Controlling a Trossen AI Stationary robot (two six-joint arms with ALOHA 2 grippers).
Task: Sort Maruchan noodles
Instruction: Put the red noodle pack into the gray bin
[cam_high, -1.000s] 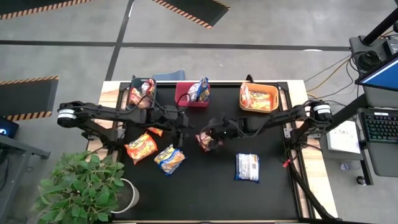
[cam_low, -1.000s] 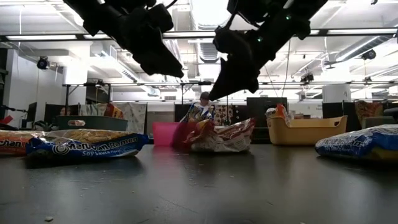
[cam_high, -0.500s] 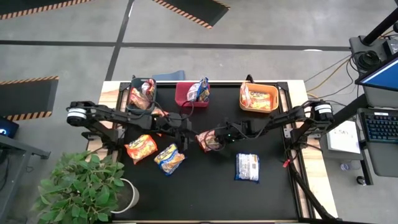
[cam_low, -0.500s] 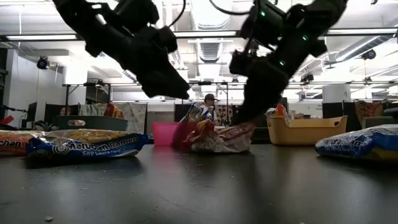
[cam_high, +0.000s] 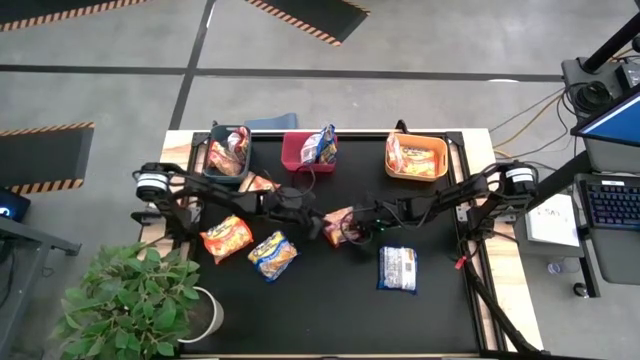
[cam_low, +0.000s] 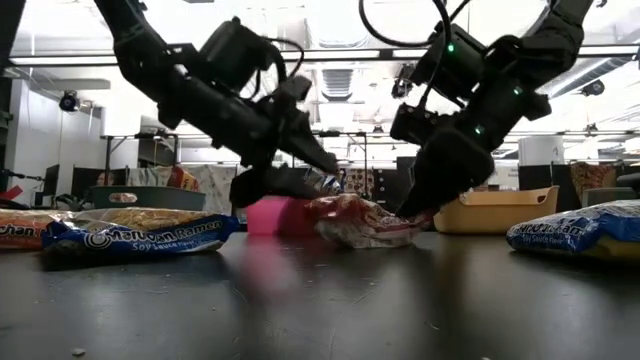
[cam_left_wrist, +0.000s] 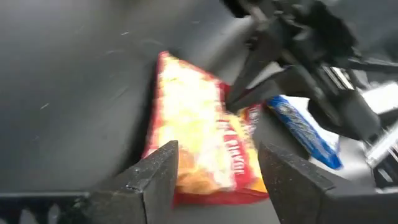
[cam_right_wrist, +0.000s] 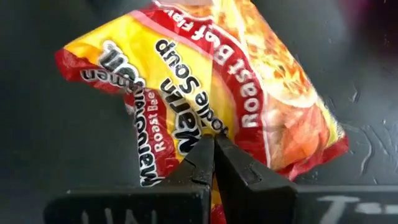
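Observation:
A red-and-yellow Maruchan noodles packet (cam_high: 338, 225) lies mid-table between both grippers. My right gripper (cam_right_wrist: 214, 149) is shut on it, reaching in from the table's right. My left gripper (cam_left_wrist: 217, 152) is open at the packet's left end (cam_left_wrist: 199, 162), one finger on each side of it. Other packets lie flat on the black mat: orange (cam_high: 228, 238), blue-and-yellow (cam_high: 272, 255), silver-white and blue (cam_high: 398, 268), and a small orange one (cam_high: 258, 184). My right gripper pinches the packet at its right-hand edge (cam_right_wrist: 208, 127) between its two fingers. They slant down from the table's right. The packet's body rests on the mat (cam_low: 365, 225), its held end a little raised. My left gripper: whether its fingers touch the packet I cannot tell.
Along the far edge stand a dark grey bin (cam_high: 228, 150), a red bin (cam_high: 308, 150) and an orange bin (cam_high: 416, 157), each with packets in it. A potted plant (cam_high: 130, 300) stands at the near left corner. The nearest strip of the mat is bare.
Both grippers have come down toward the mat. My left gripper has moved toward the table's right up to the packet and rolled about its own line. My right gripper, now shut on the packet, has come down onto it where it lay on the mat.

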